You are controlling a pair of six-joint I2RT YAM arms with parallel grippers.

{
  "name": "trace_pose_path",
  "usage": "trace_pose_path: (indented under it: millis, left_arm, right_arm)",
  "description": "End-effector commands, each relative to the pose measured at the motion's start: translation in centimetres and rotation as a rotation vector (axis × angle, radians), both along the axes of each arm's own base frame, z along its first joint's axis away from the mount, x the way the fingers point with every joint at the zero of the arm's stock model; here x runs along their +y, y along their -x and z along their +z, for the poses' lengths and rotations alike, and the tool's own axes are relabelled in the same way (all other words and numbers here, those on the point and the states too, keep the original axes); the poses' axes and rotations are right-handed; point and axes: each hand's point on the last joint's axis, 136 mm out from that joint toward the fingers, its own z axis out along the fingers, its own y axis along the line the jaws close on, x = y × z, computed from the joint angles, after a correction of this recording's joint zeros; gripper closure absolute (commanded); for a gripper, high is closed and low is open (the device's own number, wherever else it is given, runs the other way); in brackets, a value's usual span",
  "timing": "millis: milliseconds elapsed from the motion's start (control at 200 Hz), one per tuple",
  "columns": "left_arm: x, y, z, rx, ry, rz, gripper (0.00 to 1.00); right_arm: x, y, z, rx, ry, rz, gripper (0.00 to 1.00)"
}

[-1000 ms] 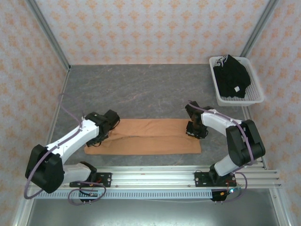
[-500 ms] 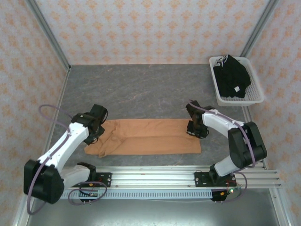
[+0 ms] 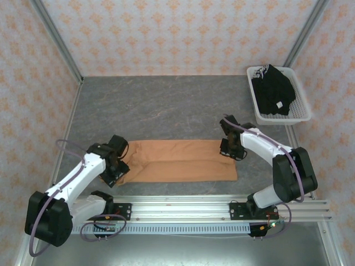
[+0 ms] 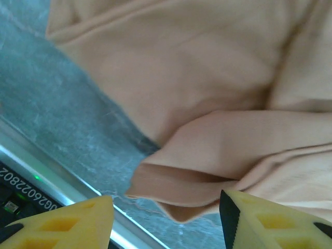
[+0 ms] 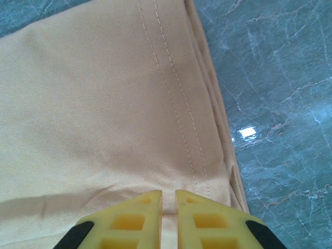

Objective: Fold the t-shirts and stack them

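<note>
orange t-shirt (image 3: 177, 160) folded lengthwise on the table (image 3: 166, 105), left gripper (image 4: 165, 201) released above its rumpled end, right gripper (image 5: 168, 196) nearly closed and empty above its hemmed edge, black t-shirts (image 3: 273, 91) in basket (image 3: 280, 118)

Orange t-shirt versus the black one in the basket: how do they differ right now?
The orange t-shirt lies on the table near its front edge; the black t-shirt sits in the white basket at far right. The orange t-shirt is folded into a long flat strip; the black t-shirt is bunched up. The orange t-shirt looks plain; the black t-shirt shows a small white tag. Both are soft cloth.
</note>
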Motion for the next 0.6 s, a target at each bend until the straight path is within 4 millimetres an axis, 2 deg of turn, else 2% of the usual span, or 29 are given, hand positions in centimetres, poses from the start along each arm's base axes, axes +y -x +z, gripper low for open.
trace_pose_path:
  millis: [0,110,305,475,595]
  left_arm:
    - [0.1,1.0,-0.2,0.017,0.006,0.099,0.41]
    - [1.0,1.3,0.1,-0.013,-0.039,0.196,0.37]
    - [1.8,0.6,1.3,-0.173,-0.036,0.432,0.31]
    - [1.3,2.2,-0.6,-0.138,0.01,0.567,0.35]
    - [1.0,1.8,-1.5,-0.153,0.039,0.636,0.39]
  right_arm:
    - [0.4,-0.5,0.4,-0.01,0.0,0.018,0.86]
    - [0.3,-0.4,0.3,-0.008,0.001,0.019,0.86]
    - [0.3,0.0,0.1,-0.005,-0.002,0.022,0.86]
    - [0.3,0.0,0.1,-0.006,-0.002,0.026,0.86]
    - [0.4,-0.1,0.1,-0.007,-0.006,0.027,0.87]
